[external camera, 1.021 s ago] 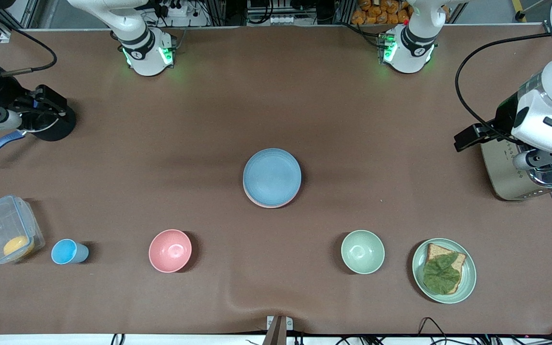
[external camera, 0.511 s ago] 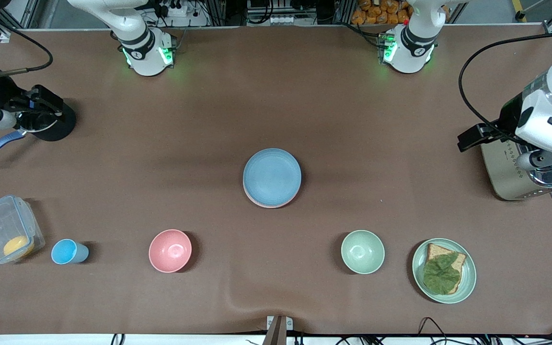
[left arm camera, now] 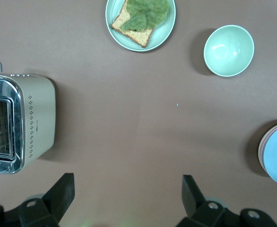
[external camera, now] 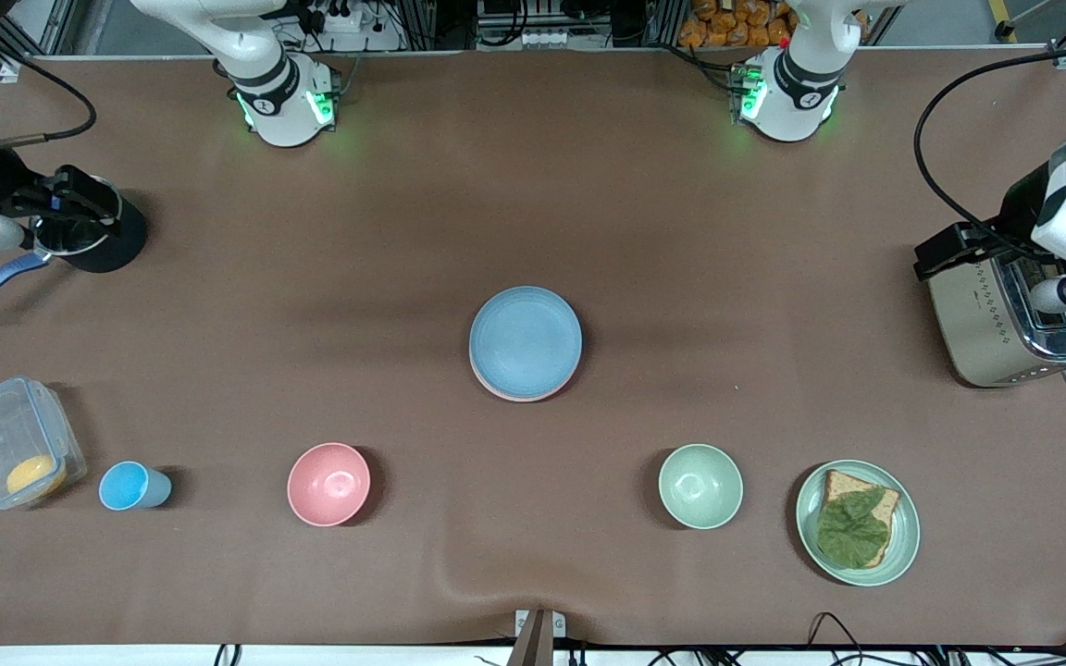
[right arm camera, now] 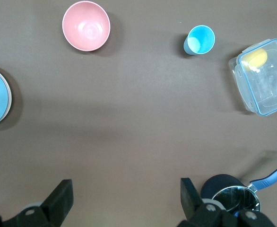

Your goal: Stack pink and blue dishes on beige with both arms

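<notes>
Plates (external camera: 525,340) stacked mid-table, both claws apart

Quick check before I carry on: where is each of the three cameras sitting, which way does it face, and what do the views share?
Front view: high across the table, facing both bases; blue plate stacked mid-table.
Left wrist view: on the left arm, looking down past the open left pincer at the toaster and green bowl.
Right wrist view: looking down past the open right pincer at the pink bowl and blue cup.
All three share the plate stack.
</notes>
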You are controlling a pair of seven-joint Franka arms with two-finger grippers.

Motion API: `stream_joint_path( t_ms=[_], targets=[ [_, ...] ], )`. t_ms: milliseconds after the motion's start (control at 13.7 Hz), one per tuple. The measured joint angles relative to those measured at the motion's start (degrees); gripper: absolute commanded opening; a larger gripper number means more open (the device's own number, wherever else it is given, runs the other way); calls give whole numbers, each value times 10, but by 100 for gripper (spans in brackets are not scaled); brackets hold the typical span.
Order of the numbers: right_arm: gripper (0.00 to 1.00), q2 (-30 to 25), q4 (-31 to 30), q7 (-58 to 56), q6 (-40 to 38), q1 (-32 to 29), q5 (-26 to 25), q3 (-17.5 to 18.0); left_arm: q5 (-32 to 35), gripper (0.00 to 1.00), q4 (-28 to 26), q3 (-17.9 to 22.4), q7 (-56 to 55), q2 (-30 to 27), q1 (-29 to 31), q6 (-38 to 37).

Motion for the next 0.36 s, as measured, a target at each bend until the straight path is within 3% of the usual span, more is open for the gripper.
stream_joint_path(
  t_ms=[365],
  targets=[
    [100, 0, -1, 0, -2, -10, 0, -2, 0, 100, -6, 8, 1, -23, -15, 1]
  ],
)
